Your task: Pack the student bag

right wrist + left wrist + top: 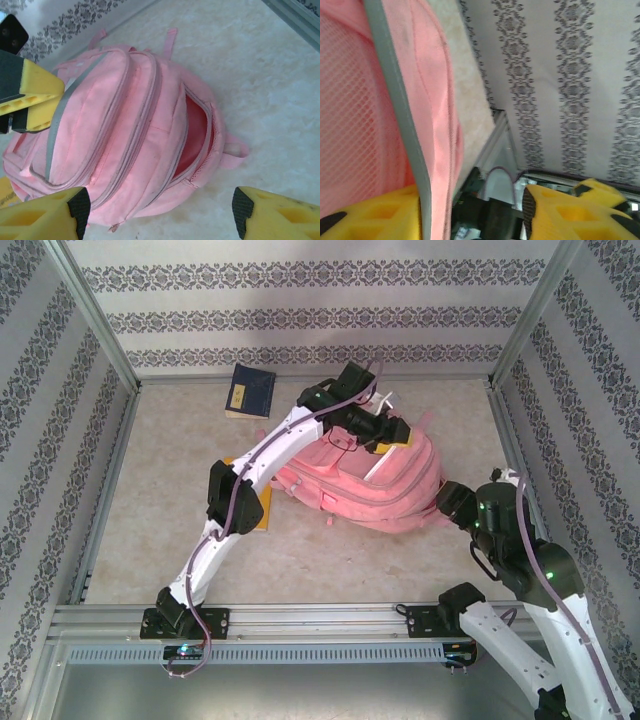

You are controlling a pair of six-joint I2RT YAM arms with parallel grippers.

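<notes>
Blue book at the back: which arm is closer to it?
Left. The left arm reaches to the far edge of the pink backpack, right of the blue book. The right arm is at the backpack's near right side, farther from the book.

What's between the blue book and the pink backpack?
Top view: the left arm crosses above the stretch from blue book to student bag; the table under it looks bare.
</notes>
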